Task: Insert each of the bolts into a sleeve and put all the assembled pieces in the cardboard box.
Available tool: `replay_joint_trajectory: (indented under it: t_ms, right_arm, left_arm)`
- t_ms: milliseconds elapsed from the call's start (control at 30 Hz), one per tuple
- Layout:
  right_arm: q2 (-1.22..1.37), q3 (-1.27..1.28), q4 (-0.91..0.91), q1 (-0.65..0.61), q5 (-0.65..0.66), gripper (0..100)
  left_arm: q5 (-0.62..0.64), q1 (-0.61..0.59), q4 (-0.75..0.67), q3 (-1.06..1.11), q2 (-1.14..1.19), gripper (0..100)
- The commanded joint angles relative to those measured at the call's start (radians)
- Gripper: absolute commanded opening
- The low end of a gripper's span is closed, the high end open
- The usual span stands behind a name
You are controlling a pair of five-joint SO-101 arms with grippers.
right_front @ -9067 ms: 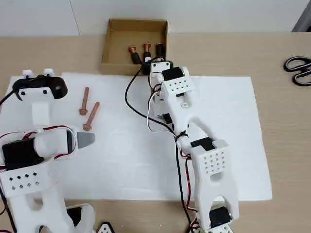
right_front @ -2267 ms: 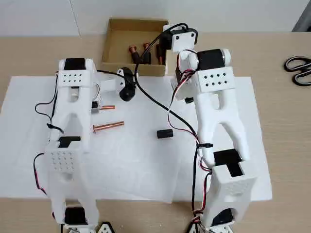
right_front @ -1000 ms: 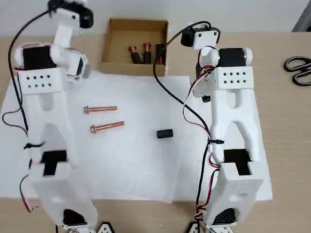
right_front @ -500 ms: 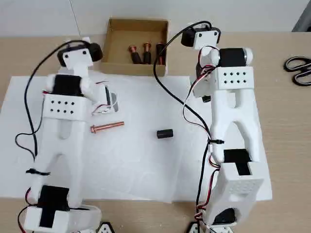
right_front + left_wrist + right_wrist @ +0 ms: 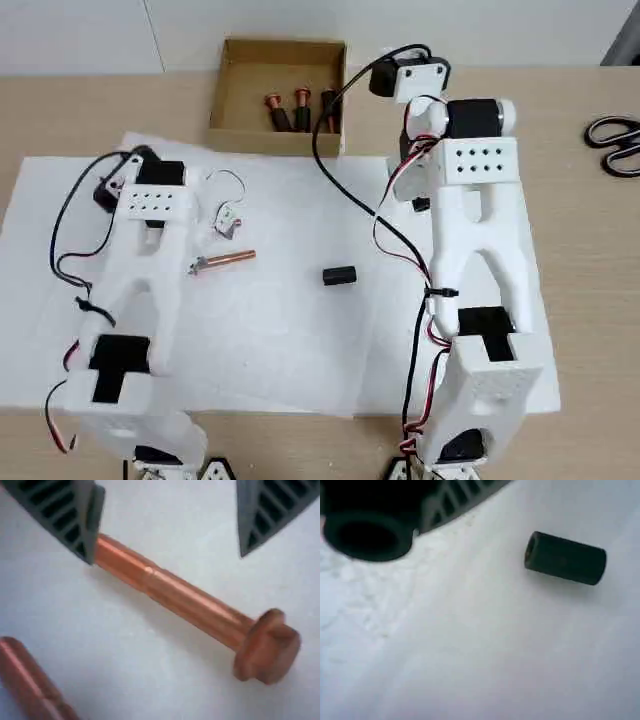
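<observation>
Bolts lay at the left of the white sheet (image 5: 280, 340) on the bench (image 5: 560, 100). The left claw (image 5: 165, 557) hung open over one bolt (image 5: 190, 605), a jaw on either side of the shank and not yet closed on it. A second bolt (image 5: 25, 680) lay just beside. The bolt looked stiff, light and smooth, so it would likely roll or slip under a loose pinch. A square hold across the shank near the head seemed best, since that leaves the far end free to enter a sleeve.

Behind the sheet, the box (image 5: 238, 95) held three assembled pieces (image 5: 300, 108). One sleeve (image 5: 340, 275) lay on its side mid-sheet, apart from the bolts. It looked rigid and round, and also liable to roll.

The right claw (image 5: 395, 520) sat low near that sleeve with a dark tube (image 5: 365, 535) at its tip. I could not tell whether it was open or closed. Scissors (image 5: 612, 145) lay at the far right.
</observation>
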Motion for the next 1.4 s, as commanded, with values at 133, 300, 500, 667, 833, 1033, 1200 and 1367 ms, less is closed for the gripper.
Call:
replay_joint_trajectory:
  t_ms: [133, 300, 500, 667, 833, 1033, 1200, 1367]
  right_arm:
    - [-0.081, -0.04, 0.019, -0.008, -0.014, 5.8]
    - [-0.081, -0.04, 0.019, -0.008, -0.014, 5.8]
    - [-0.081, -0.04, 0.019, -0.007, -0.014, 5.8]
    - [-0.081, -0.04, 0.019, -0.005, -0.014, 5.8]
    - [-0.081, -0.04, 0.019, -0.007, -0.014, 5.8]
    - [-0.081, -0.04, 0.019, -0.007, -0.014, 5.8]
    - [-0.081, -0.04, 0.019, -0.007, -0.014, 5.8]
    - [-0.081, -0.04, 0.019, -0.007, -0.014, 5.8]
  left_arm:
    - [0.075, -0.008, -0.017, 0.004, 0.029, 18]
    - [0.086, -0.008, -0.018, 0.004, 0.068, 18]
    - [0.087, -0.014, -0.026, 0.001, 0.117, 18]
    - [0.087, -0.075, -0.06, 0.001, 0.14, 18]
    - [0.087, -0.077, -0.061, 0.004, 0.169, 18]
    - [0.083, -0.075, -0.064, 0.001, 0.222, 7]
    - [0.08, -0.074, -0.077, 0.001, 0.227, 2]
    - [-0.055, -0.041, -0.071, -0.039, 0.226, 2]
